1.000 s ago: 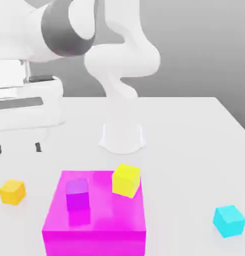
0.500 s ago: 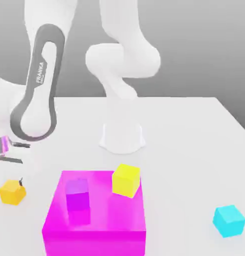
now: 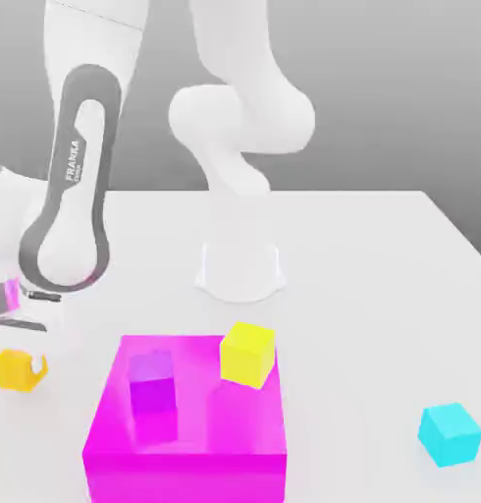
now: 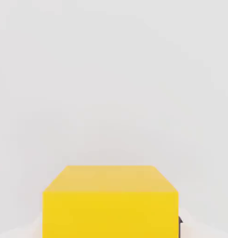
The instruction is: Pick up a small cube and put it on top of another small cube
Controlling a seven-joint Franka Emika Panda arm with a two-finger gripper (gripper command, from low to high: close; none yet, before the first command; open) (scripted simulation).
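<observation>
At the exterior view's left edge, the arm's white hand (image 3: 33,329) is down low over the pale table (image 3: 352,295), and right beneath it, between its fingers, sits the small orange cube (image 3: 14,370). The gripper (image 4: 110,223) has closed on that cube, whose near face looms big and square between the fingers in the hand view. I make this the grasping step, with the cube only just off the table or about to leave it; from where I stand I can't quite tell which. Just to the right comes the big magenta block (image 3: 186,478), wide and flat-topped, with a small purple cube (image 3: 152,383) standing toward the left of its top (purple on magenta, so one has to look twice). Farther along, near that block's right-hand back corner, there's a yellow cube (image 3: 247,355), turned a little askew. Behind them stands the robot's base (image 3: 240,272), and well off to the right, alone on the table, a cyan cube (image 3: 450,434) sits at an angle. Nothing is stacked on any of the small cubes, so the placing is all to come. What the next move wants, I'd say, is a straight, steady lift, high enough to clear the magenta block and its passengers, before any swing sideways. Which small cube is meant to be the perch I can't say; either way, the orange one should be centred over it and lowered gently, or it could tip off.
</observation>
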